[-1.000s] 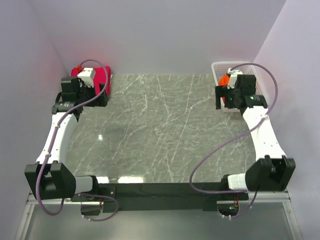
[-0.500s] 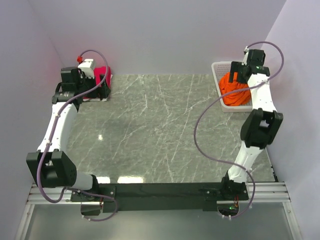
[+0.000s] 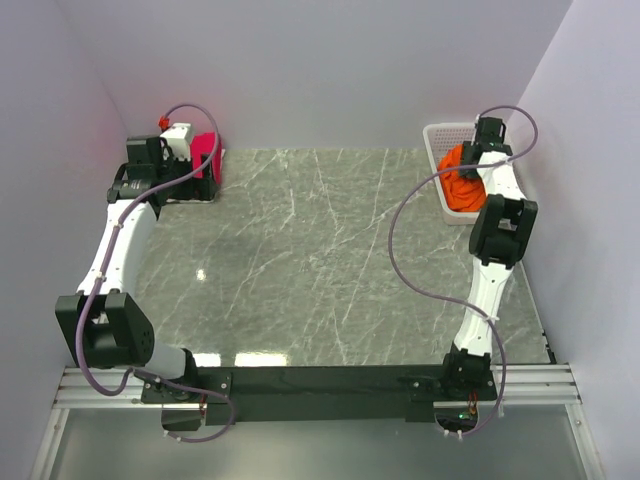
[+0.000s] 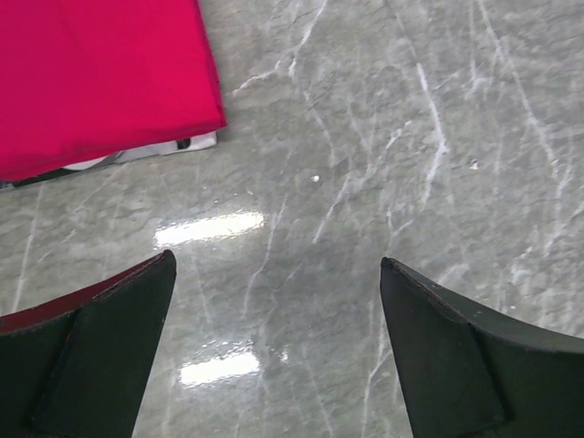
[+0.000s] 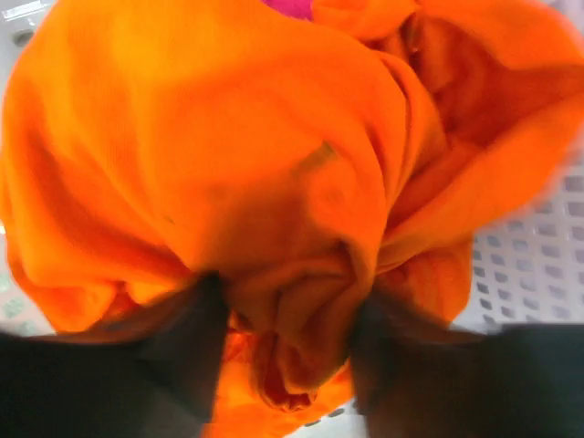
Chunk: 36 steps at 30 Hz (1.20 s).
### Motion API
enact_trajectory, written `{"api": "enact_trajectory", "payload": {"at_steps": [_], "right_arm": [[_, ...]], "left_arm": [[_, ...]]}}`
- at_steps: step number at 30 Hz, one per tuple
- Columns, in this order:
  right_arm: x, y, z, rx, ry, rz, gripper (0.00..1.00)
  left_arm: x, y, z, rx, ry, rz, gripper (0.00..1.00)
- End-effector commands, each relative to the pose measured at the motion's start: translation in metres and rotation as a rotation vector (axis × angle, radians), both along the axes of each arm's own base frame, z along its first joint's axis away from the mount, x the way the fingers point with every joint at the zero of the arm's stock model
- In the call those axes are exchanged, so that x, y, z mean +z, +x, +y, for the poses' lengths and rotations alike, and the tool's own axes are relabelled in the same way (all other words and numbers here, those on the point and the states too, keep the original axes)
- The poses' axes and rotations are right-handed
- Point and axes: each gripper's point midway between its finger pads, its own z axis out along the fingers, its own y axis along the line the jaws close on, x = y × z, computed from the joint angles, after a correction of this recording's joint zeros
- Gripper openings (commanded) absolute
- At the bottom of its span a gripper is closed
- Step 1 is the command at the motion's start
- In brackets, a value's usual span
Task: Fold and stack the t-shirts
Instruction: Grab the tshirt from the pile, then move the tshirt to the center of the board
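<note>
A folded crimson-pink t-shirt [image 3: 207,155] lies flat at the table's back left corner; its corner shows in the left wrist view [image 4: 100,73]. My left gripper [image 3: 200,182] hovers just in front of it, open, with only bare marble between its fingers [image 4: 276,260]. The bright orange t-shirt [image 3: 460,185] is bunched in the white basket [image 3: 437,133] at the back right. My right gripper [image 3: 470,165] reaches down into the basket and is closing on a fold of the orange t-shirt [image 5: 210,137] between the fingers [image 5: 287,301]. A sliver of pink cloth [image 5: 292,7] shows behind the orange.
The lavender walls stand close behind the shirt and the basket and along both sides. The basket's lattice wall [image 5: 547,265] is right beside my right fingers. A white strip with dark marks [image 4: 137,155] peeks from under the crimson shirt's edge.
My right arm has swung up and over the basket, reached down into it, and its jaws are closing on the orange cloth. The left arm has drifted slightly toward the back.
</note>
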Motion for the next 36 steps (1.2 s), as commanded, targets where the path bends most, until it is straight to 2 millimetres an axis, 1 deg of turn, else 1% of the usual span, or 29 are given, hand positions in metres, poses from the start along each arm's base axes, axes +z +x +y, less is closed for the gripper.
{"api": "enact_trajectory", "payload": {"at_steps": [1,2,3,4,6,7,8,9,12,13,15,16,18,19,20,21,23,24,26,27,28,29,30,31,32,33,34,35,36], "right_arm": [[0.051,0.015,-0.009,-0.014,-0.013,-0.132,0.40],[0.056,0.011,-0.008,-0.008,-0.001,-0.135,0.20],[0.067,0.008,-0.007,-0.010,0.008,-0.150,0.11],[0.100,0.003,-0.006,-0.011,0.002,-0.199,0.01],[0.133,-0.007,-0.003,-0.010,-0.003,-0.239,0.00],[0.190,-0.023,0.002,-0.001,-0.023,-0.331,0.00],[0.202,-0.030,0.003,-0.003,-0.028,-0.351,0.00],[0.237,-0.042,0.005,-0.004,-0.042,-0.417,0.00],[0.271,-0.059,0.013,0.010,-0.038,-0.476,0.00],[0.293,-0.070,0.017,0.014,-0.040,-0.515,0.00],[0.314,-0.080,0.022,0.022,-0.043,-0.557,0.00],[0.335,-0.091,0.024,0.025,-0.054,-0.599,0.00],[0.361,-0.102,0.028,0.041,-0.068,-0.657,0.00],[0.382,-0.114,0.034,0.055,-0.075,-0.701,0.00],[0.399,-0.120,0.039,0.078,-0.078,-0.742,0.00],[0.420,-0.134,0.050,0.124,-0.079,-0.790,0.00],[0.443,-0.148,0.062,0.173,-0.087,-0.848,0.00],[0.460,-0.163,0.071,0.204,-0.093,-0.889,0.00],[0.472,-0.175,0.094,0.300,-0.077,-0.917,0.00],[0.479,-0.188,0.104,0.345,-0.084,-0.930,0.00],[0.480,-0.194,0.119,0.410,-0.072,-0.932,0.00],[0.465,-0.194,0.130,0.449,-0.061,-0.896,0.00],[0.461,-0.206,0.153,0.534,-0.096,-0.876,0.00],[0.448,-0.207,0.168,0.579,-0.118,-0.839,0.00],[0.414,-0.203,0.172,0.581,-0.147,-0.745,0.00],[0.398,-0.217,0.208,0.728,-0.198,-0.693,0.00],[0.378,-0.222,0.220,0.787,-0.225,-0.638,0.00],[0.334,-0.221,0.223,0.805,-0.259,-0.523,0.00],[0.320,-0.230,0.233,0.869,-0.311,-0.490,0.00]], "left_arm": [[0.019,-0.001,0.006,0.012,0.054,-0.049,0.99],[0.020,-0.001,0.007,0.017,0.051,-0.054,0.99],[0.019,-0.001,0.006,0.014,0.046,-0.055,0.99],[0.021,-0.002,0.005,0.010,0.042,-0.061,0.99],[0.022,-0.002,0.000,-0.007,0.020,-0.066,1.00],[0.023,-0.002,-0.003,-0.014,0.003,-0.069,0.99],[0.024,-0.002,-0.005,-0.016,-0.005,-0.070,0.99],[0.026,-0.002,-0.006,-0.022,-0.010,-0.077,0.99],[0.027,-0.003,-0.009,-0.026,-0.025,-0.083,0.99],[0.031,-0.003,-0.009,-0.028,-0.027,-0.095,0.99],[0.031,-0.004,-0.010,-0.029,-0.034,-0.097,0.99],[0.033,-0.005,-0.011,-0.031,-0.037,-0.102,0.99],[0.035,-0.006,-0.011,-0.030,-0.039,-0.106,0.99],[0.037,-0.007,-0.011,-0.027,-0.037,-0.112,1.00],[0.038,-0.007,-0.012,-0.032,-0.041,-0.115,0.99],[0.040,-0.007,-0.012,-0.034,-0.041,-0.122,0.99],[0.044,-0.006,-0.013,-0.029,-0.051,-0.126,0.99],[0.047,-0.006,-0.014,-0.022,-0.075,-0.127,0.99],[0.050,-0.006,-0.016,-0.028,-0.087,-0.130,0.99],[0.055,-0.006,-0.019,-0.036,-0.093,-0.139,1.00],[0.057,-0.007,-0.020,-0.042,-0.098,-0.142,0.99],[0.061,-0.008,-0.021,-0.049,-0.103,-0.151,0.99],[0.064,-0.009,-0.023,-0.056,-0.106,-0.158,0.99],[0.067,-0.010,-0.023,-0.060,-0.108,-0.166,1.00],[0.070,-0.011,-0.024,-0.063,-0.109,-0.170,0.99],[0.072,-0.012,-0.025,-0.065,-0.111,-0.174,0.99],[0.073,-0.014,-0.026,-0.072,-0.115,-0.173,0.99],[0.074,-0.015,-0.027,-0.074,-0.121,-0.171,0.99],[0.077,-0.016,-0.028,-0.081,-0.125,-0.172,1.00]]}}
